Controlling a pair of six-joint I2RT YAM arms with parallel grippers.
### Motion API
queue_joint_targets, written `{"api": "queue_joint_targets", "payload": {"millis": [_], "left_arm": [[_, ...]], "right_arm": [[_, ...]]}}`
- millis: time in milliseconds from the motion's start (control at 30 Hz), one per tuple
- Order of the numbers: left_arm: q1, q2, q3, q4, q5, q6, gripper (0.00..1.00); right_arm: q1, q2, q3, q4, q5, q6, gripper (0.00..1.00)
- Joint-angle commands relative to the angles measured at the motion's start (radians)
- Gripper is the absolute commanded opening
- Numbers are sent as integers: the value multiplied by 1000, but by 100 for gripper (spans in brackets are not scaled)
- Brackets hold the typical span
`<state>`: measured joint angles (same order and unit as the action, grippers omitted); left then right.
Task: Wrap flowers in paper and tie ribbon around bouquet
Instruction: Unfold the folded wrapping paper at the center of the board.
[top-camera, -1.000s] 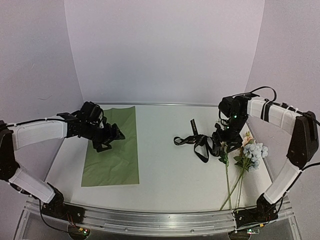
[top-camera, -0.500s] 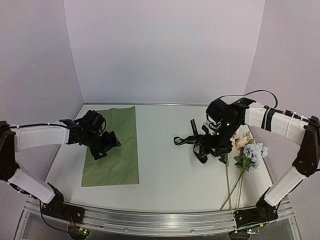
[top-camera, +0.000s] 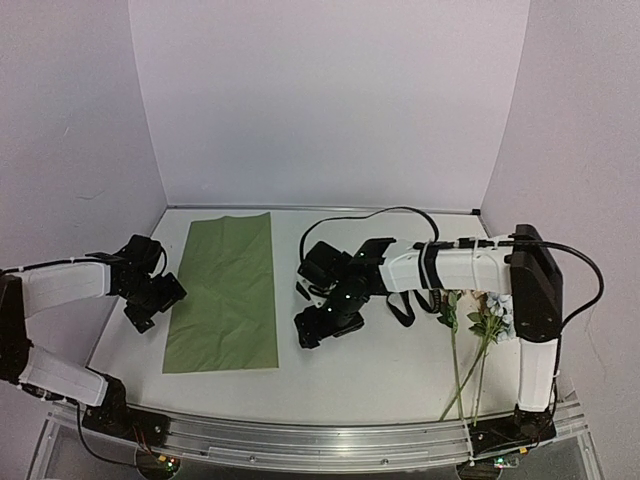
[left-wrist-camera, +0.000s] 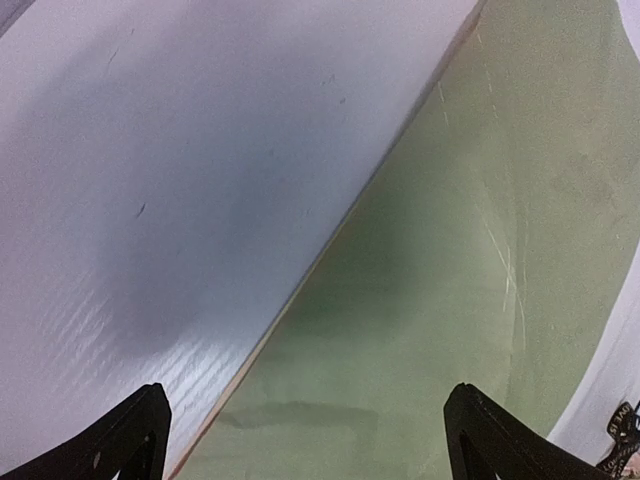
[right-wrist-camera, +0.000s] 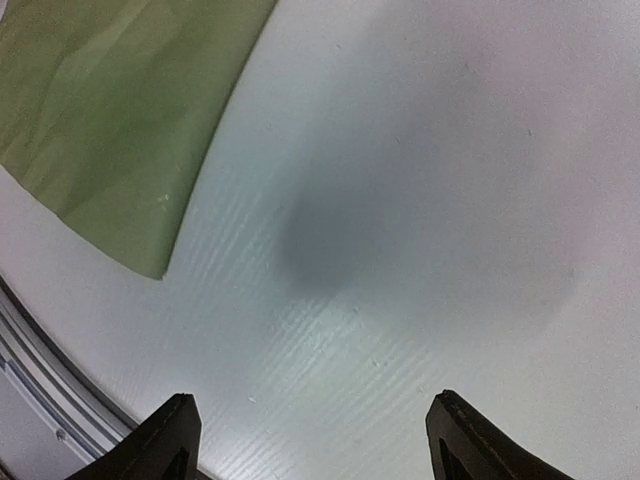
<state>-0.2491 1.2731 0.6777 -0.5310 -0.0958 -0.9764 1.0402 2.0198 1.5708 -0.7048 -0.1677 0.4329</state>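
Note:
The olive-green paper (top-camera: 225, 290) lies flat on the left half of the table. My left gripper (top-camera: 158, 303) hovers at its left edge, open and empty. In the left wrist view the gripper (left-wrist-camera: 310, 440) straddles that edge of the paper (left-wrist-camera: 480, 260). My right gripper (top-camera: 322, 328) is open and empty over bare table, just right of the paper's near right corner (right-wrist-camera: 120, 130). The right wrist view shows this gripper (right-wrist-camera: 315, 435) with nothing between its fingers. The flowers (top-camera: 495, 315) lie at the right with stems toward the front. The black ribbon (top-camera: 402, 308) is mostly hidden behind my right arm.
White walls close in the table at the back and both sides. An aluminium rail (top-camera: 320, 440) runs along the front edge by the arm bases. My right arm's black cable (top-camera: 360, 212) arcs over the table's middle.
My right arm has swung left from the ribbon and flowers to the table's middle beside the paper. My left gripper has slid left off the paper to its left edge. Both jaws stand wider.

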Motion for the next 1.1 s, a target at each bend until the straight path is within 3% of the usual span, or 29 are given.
{"api": "queue_joint_targets", "payload": {"millis": [0,233,567,833,1067], "left_arm": [[73,165,143,156,29,186,97],[114,376,277,234,130,303,84],[143,543,407,267,132,368,70],[151,601,441,275,120,383,59],[151,605,451,284,147,381,39]], "right_arm": [[-9,57,119,28,56,25,81],[-10,122,178,30,53,48,81],[-26,216,266,54,16,81,81],[-44,282,314,73,-36,126,80],[-55,344,355,94,-85,165,79]]}}
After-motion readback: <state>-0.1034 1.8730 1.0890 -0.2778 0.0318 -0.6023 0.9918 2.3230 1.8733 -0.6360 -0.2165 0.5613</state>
